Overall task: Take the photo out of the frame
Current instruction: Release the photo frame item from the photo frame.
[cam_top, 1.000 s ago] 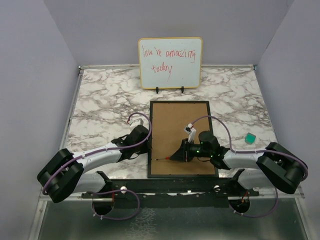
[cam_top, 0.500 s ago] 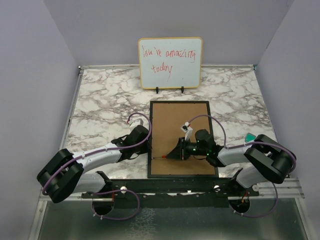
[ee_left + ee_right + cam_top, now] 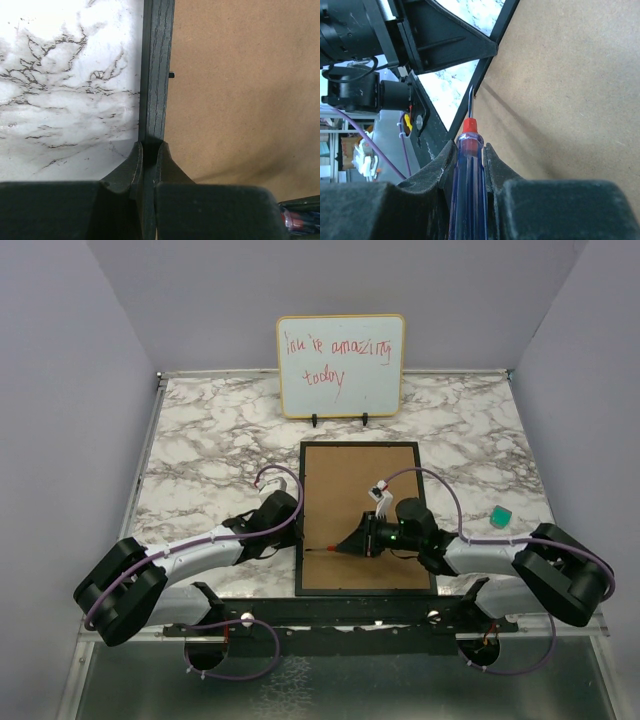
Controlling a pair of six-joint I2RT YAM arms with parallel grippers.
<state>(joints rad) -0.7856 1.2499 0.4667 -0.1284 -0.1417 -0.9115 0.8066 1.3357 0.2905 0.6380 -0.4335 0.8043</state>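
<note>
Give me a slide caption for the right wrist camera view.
Right gripper holds a screwdriver, tip at the inner edge of the frame, over its back panel.

Face of frame point(image 3: 156, 75) is hidden, it lies back point(image 3: 240, 100) up. Rail runs ahead of left claw point(image 3: 150, 146) and out the top edge. Behind the tips it's buried between the fingers. Screwdriver point(image 3: 468, 165) handle is cut off at the bottom edge. Tip contact ahead is too small to judge. Black nub point(image 3: 171, 75) ahead-right of left claw: can't identify.
</note>
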